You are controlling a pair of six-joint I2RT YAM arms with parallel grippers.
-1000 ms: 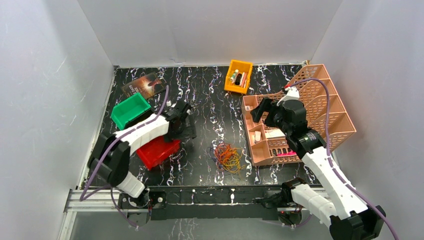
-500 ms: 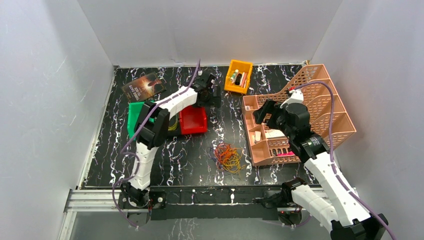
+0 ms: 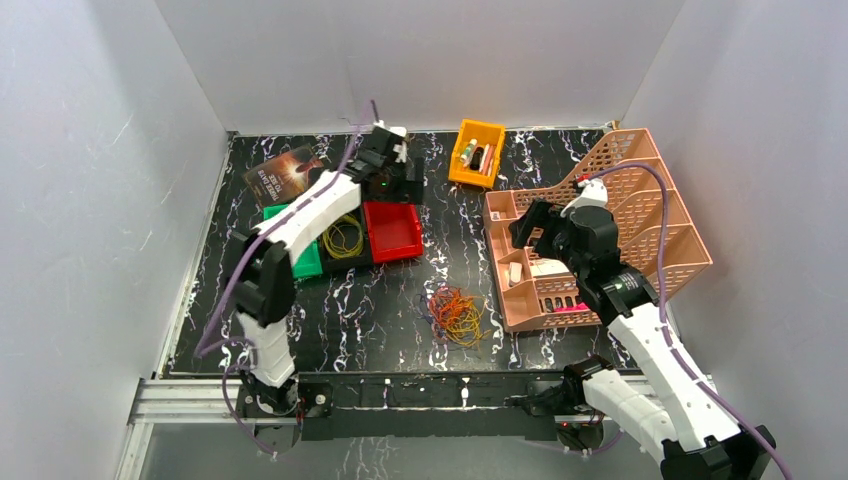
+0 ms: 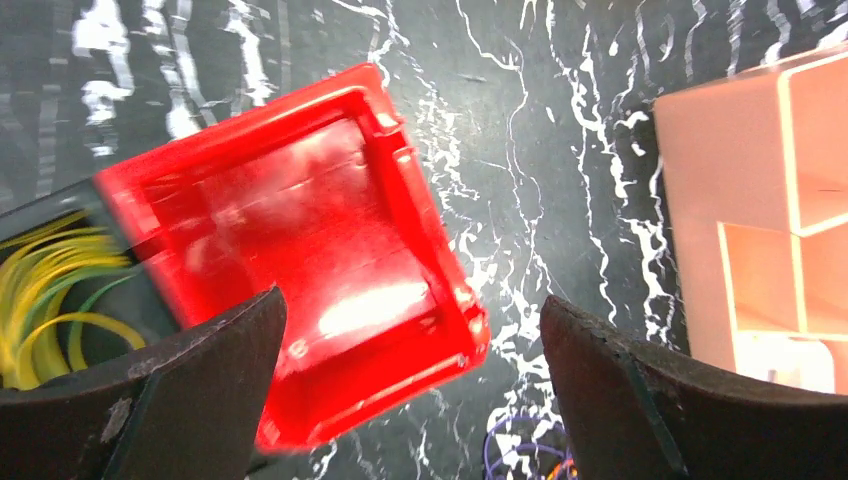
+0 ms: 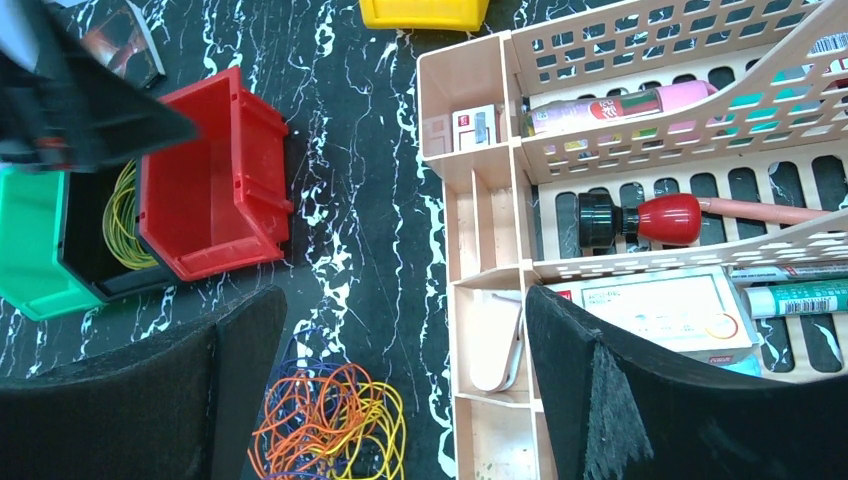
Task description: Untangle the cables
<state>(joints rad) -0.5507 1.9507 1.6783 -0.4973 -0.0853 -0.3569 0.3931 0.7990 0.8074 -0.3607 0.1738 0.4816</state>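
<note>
A: Cables (image 3: 457, 315), where?
B: Loose heap on table (image 3: 400, 300), near-right of red bin (image 3: 392, 230) and apart from it. Mostly orange + yellow, some purple at the edge. Both grippers well clear of the heap.
A: L gripper (image 4: 410, 310)?
B: Up over red bin, at its far edge. Jaws spread wide, gripping nothing. Wrist cam looks down into the bin.
A: R gripper (image 5: 402, 300)?
B: Right of red bin, above left end of rack (image 3: 495, 270). Jaws wide too, nothing held. Cables show low in its wrist view, btwn the fingers.
A: What else by red bin?
B: Black bin (image 5: 85, 235) hard against its left side, w/ yellow loops (image 5: 122, 215) inside. Green bin (image 5: 30, 250) just left of the black one. Yellow bin (image 3: 476, 152) far-right of red bin, apart. Book (image 3: 288, 170) far-left of red bin, flat on table.
</note>
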